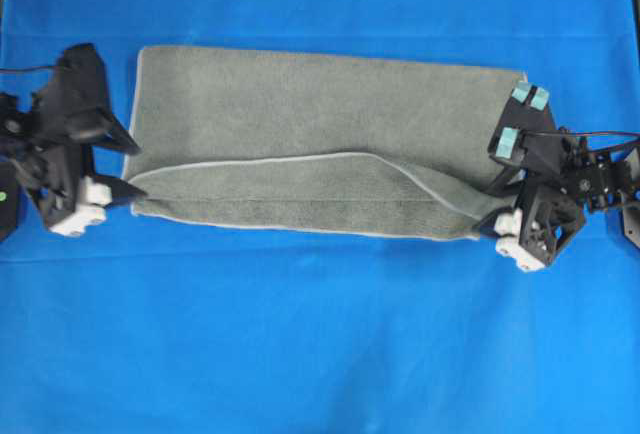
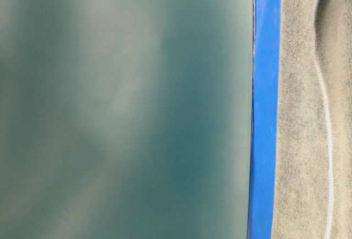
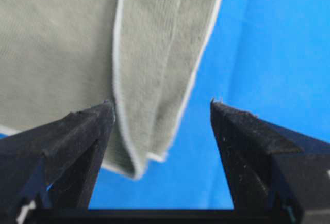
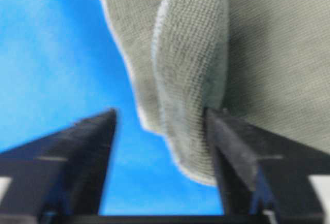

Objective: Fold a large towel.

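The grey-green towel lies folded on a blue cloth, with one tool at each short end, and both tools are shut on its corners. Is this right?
Not quite: both tools stand open. The wrist views show the left tool and right tool with fingers spread, gripping nothing. The towel does lie folded on the blue cloth.

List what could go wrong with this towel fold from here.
1. The folded-over flap of the towel lies skewed, with its pale border curving toward the right end, so another fold may lock in the misalignment.
2. Both the left gripper and right gripper stand open with cloth between their fingers; pulling away could snag and drag the corners.
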### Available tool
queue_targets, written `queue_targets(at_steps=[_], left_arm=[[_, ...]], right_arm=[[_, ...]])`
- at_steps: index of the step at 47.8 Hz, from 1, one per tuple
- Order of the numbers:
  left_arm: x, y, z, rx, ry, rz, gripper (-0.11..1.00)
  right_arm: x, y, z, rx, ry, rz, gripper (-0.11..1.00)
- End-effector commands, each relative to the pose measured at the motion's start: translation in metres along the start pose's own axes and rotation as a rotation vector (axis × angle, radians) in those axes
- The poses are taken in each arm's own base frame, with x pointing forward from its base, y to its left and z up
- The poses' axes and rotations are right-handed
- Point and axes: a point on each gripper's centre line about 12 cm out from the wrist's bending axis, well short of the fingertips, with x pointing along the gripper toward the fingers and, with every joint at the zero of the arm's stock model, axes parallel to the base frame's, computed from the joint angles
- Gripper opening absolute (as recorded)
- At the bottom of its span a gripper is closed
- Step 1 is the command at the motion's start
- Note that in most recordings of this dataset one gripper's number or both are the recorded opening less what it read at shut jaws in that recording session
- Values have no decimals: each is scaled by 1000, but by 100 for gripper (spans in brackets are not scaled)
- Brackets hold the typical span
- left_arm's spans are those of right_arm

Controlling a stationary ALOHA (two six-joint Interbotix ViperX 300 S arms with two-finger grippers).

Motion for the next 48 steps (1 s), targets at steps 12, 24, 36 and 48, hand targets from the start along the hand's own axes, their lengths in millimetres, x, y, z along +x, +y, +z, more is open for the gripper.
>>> queue_targets(at_steps=[12, 24, 36, 48], left_arm=[[-1, 64, 32, -2, -147, 187, 71], [36, 104, 38, 64, -88, 274, 71], [74, 135, 30, 106, -23, 316, 71], [94, 158, 14, 139, 39, 344, 71]], right_arm=[[-30, -61, 39, 42, -162, -184, 63], [-21, -116, 40, 100, -123, -362, 63], [6, -146, 36, 88, -39, -432, 63], [21, -162, 36, 68, -27, -437, 63]])
